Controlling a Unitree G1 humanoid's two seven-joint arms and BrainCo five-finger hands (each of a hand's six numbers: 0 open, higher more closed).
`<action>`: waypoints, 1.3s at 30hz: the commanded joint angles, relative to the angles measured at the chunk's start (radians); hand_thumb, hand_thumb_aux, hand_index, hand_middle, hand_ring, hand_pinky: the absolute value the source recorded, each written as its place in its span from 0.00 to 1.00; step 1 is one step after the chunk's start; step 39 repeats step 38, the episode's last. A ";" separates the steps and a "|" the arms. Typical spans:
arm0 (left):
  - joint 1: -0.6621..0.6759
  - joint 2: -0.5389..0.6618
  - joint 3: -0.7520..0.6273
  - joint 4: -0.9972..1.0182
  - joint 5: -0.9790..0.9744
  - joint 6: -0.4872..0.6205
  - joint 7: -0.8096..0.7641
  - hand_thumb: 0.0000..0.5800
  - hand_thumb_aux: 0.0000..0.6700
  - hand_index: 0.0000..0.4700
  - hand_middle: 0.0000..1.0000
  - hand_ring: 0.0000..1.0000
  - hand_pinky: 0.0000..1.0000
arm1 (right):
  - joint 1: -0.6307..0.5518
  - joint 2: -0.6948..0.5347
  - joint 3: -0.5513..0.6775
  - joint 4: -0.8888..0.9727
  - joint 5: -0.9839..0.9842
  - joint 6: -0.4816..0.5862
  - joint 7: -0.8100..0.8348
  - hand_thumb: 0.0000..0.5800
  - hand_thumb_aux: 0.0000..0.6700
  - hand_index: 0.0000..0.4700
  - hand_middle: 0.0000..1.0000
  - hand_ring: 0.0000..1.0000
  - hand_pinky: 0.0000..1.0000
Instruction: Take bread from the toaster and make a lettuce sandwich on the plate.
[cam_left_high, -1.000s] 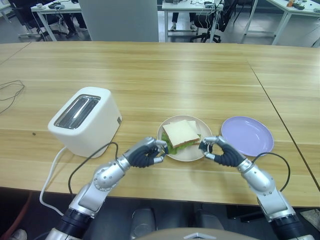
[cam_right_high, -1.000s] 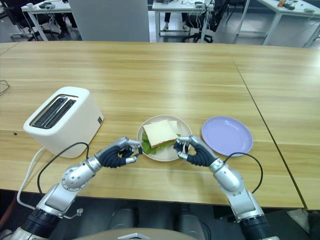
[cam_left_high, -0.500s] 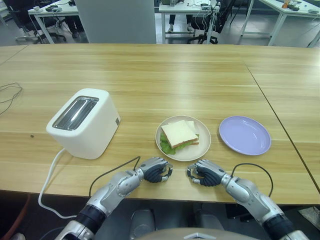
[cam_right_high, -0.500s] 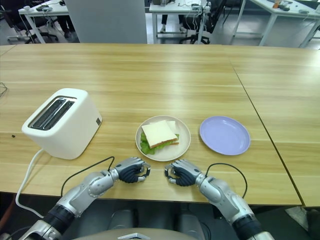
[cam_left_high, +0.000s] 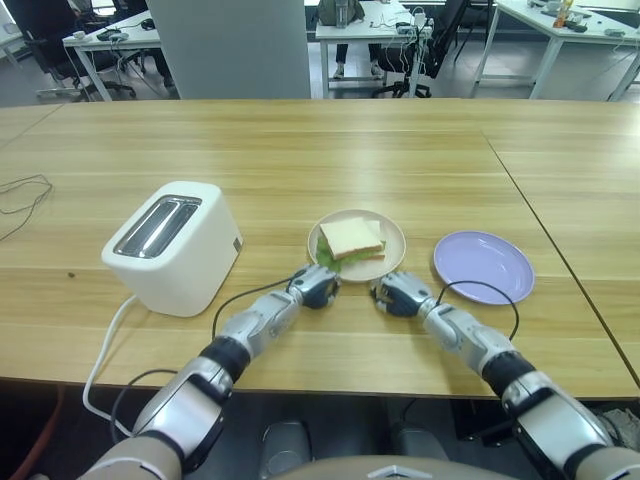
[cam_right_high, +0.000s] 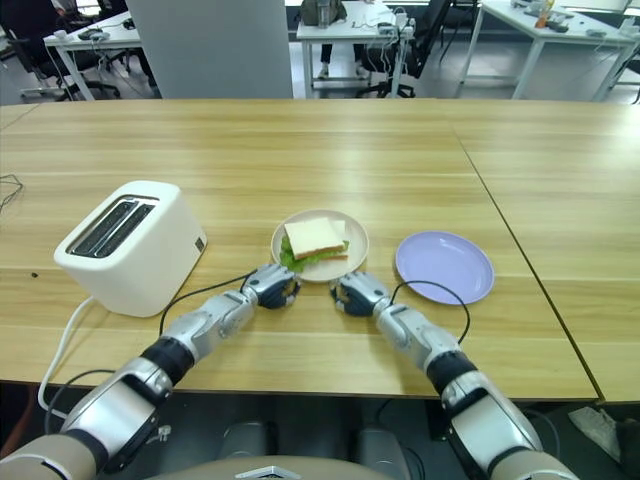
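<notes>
Left robot hand (cam_left_high: 315, 288) and right robot hand (cam_left_high: 398, 295) are curled, holding nothing, just beside the round beige plate (cam_left_high: 399, 240). My white bread and green lettuce sandwich (cam_left_high: 350, 240) sits on it. If I bump the plate, the top bread may slide off.

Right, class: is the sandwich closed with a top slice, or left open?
Closed: a bread slice covers the lettuce, whose green edge pokes out beneath it, on the plate.
</notes>
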 joint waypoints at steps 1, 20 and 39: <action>-0.070 -0.006 0.000 0.038 0.030 0.045 0.157 1.00 1.00 0.98 1.00 1.00 1.00 | -0.062 0.006 -0.008 0.042 0.003 0.007 -0.117 1.00 1.00 0.98 0.89 0.89 0.89; 0.550 -0.201 0.486 -0.827 -1.135 -0.113 -0.347 0.00 0.00 0.00 0.00 0.00 0.00 | 0.426 0.118 -0.331 -0.592 0.963 -0.293 0.379 0.00 0.00 0.00 0.00 0.00 0.00; 0.666 -0.274 0.529 -0.837 -1.117 -0.357 -0.472 0.00 0.00 0.00 0.00 0.00 0.00 | 0.602 0.231 -0.400 -0.769 1.112 -0.287 0.588 0.00 0.00 0.00 0.00 0.00 0.00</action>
